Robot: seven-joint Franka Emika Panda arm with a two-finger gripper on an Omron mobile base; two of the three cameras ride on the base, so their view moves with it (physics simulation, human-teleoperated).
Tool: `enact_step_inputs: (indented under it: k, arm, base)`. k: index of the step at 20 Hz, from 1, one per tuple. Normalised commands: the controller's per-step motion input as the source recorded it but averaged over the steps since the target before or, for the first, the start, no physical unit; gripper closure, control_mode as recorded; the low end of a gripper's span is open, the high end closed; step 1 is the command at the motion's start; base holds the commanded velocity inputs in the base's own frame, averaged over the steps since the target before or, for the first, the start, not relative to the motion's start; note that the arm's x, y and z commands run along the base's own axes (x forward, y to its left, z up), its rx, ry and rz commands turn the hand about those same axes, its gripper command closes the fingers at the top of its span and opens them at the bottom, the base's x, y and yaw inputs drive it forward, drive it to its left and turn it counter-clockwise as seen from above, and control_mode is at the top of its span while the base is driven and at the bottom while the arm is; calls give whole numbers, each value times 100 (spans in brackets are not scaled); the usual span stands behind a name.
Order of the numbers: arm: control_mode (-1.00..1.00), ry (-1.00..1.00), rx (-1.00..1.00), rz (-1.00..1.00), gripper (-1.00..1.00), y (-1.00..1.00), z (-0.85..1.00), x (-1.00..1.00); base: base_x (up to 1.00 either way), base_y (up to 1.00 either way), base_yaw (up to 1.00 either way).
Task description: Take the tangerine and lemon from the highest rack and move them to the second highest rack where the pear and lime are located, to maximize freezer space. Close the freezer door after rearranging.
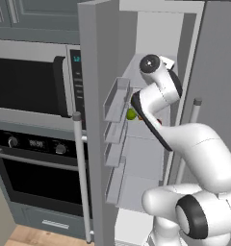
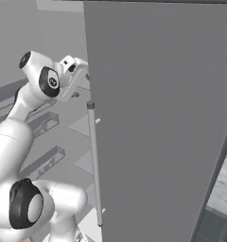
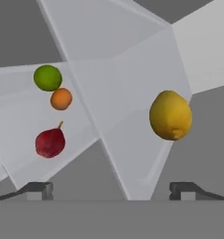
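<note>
Your pincer (image 3: 112,189) stands wide open, holding nothing. The lemon (image 3: 170,115) sits on 1 rack; the tangerine (image 3: 61,99) lies between lime (image 3: 47,77) and pear (image 3: 50,142) on another. The freezer door (image 1: 96,120) stands open.

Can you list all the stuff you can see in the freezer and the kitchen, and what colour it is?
lemon: 1, yellow, alone on one freezer rack, hand view right
lime: 1, green, on the other rack, next to the tangerine
tangerine: 1, orange, same rack as the lime and pear
pear: 1, dark red, same rack, apart from the tangerine
freezer door: 1, grey, standing open, with clear bins inside
door handle: 1, grey bar, on the open door's edge
microwave: 1, black and silver, left of the freezer
oven: 1, black with knobs, below the microwave
gripper: 1, dark finger tips spread wide, nothing between them, facing the racks
</note>
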Motion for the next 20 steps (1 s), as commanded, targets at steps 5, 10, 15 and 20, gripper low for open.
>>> enact_step_inputs:
  k: [5,10,15,20]
  arm:
    - [-100,-3,0,-9,-100,-16,10,43]
    - [-100,0,0,-6,-100,-15,4,47]
    - [-100,-1,0,0,-100,-10,0,55]
    - [-100,-5,0,0,-100,-23,0,38]
  base:
    - [0,0,0]
    - [0,0,0]
    - [0,0,0]
    - [0,0,0]
